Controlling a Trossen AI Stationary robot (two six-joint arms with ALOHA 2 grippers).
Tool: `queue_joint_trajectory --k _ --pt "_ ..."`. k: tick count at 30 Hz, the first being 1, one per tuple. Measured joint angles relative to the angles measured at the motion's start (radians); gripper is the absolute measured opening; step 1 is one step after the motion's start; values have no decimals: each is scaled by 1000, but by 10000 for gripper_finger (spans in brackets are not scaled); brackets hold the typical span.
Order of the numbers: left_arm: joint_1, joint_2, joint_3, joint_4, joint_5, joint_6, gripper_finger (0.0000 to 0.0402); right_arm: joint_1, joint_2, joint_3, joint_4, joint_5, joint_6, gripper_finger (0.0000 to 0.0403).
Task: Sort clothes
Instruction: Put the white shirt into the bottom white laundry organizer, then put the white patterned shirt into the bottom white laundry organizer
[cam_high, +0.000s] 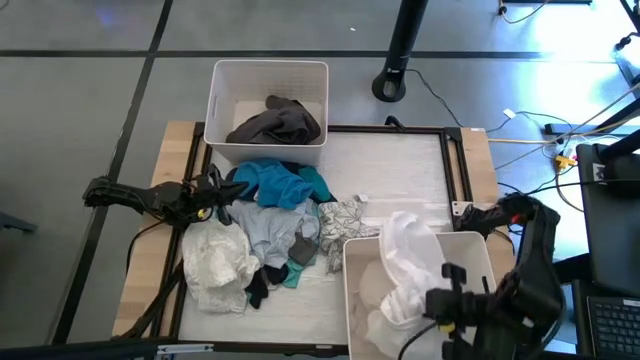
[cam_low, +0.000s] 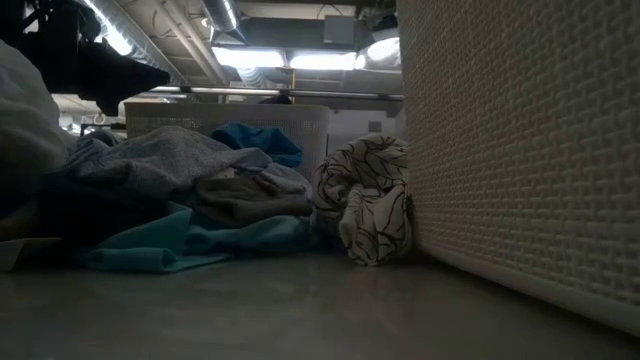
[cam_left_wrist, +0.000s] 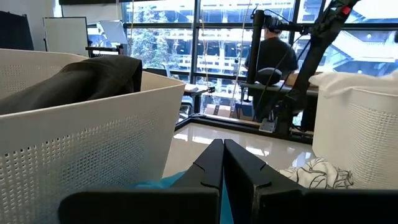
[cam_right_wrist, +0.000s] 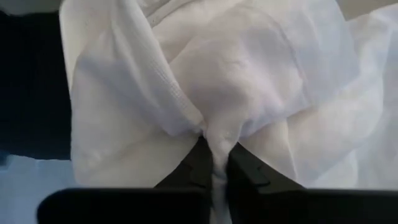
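Observation:
A heap of clothes lies on the table's left half: a teal-blue garment (cam_high: 275, 182), a pale grey one (cam_high: 265, 225), a white one (cam_high: 215, 260), a grey-white patterned one (cam_high: 345, 220) (cam_low: 370, 205), and small dark (cam_high: 258, 285) and teal socks (cam_high: 300, 270). A dark grey garment (cam_high: 278, 125) lies in the far bin (cam_high: 265, 68). My left gripper (cam_high: 232, 190) (cam_left_wrist: 222, 155) is shut at the teal garment's left edge; whether it touches the cloth I cannot tell. My right gripper (cam_high: 425, 302) (cam_right_wrist: 214, 162) is shut on a white garment (cam_high: 410, 260) over the near right bin (cam_high: 475, 240). My right gripper pinches a gathered fold (cam_right_wrist: 211, 140) of the white garment between its two fingers, several layers bunched together. The cloth fans out from the fingertips and is drawn into creases toward the pinch. In the high view the garment lies draped over the bin's far rim and into the bin.
The near right bin's perforated wall (cam_low: 520, 150) stands close beside the patterned garment. The far bin stands at the table's far left. The table's far right part (cam_high: 400, 165) is bare. A person (cam_left_wrist: 270, 50) is in the room beyond the table.

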Motion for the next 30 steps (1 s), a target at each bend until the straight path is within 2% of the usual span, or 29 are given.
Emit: queue_joint_trajectory --k 10,14,17,22,26,30 --pt "0 0 0 5 0 14 4 -77 143 0 0 10 -159 35" --pt "0 0 0 5 0 14 4 -138 194 0 1 -36 -246 47" --pt "0 0 0 5 0 13 4 -185 216 0 1 -88 -297 78" --pt "0 0 0 5 0 11 4 -264 219 0 -1 -194 -417 151" --pt "0 0 0 5 0 11 4 -342 172 11 -3 -306 -487 204" --pt "0 0 0 5 0 11 4 -426 124 56 -1 -401 -547 236"
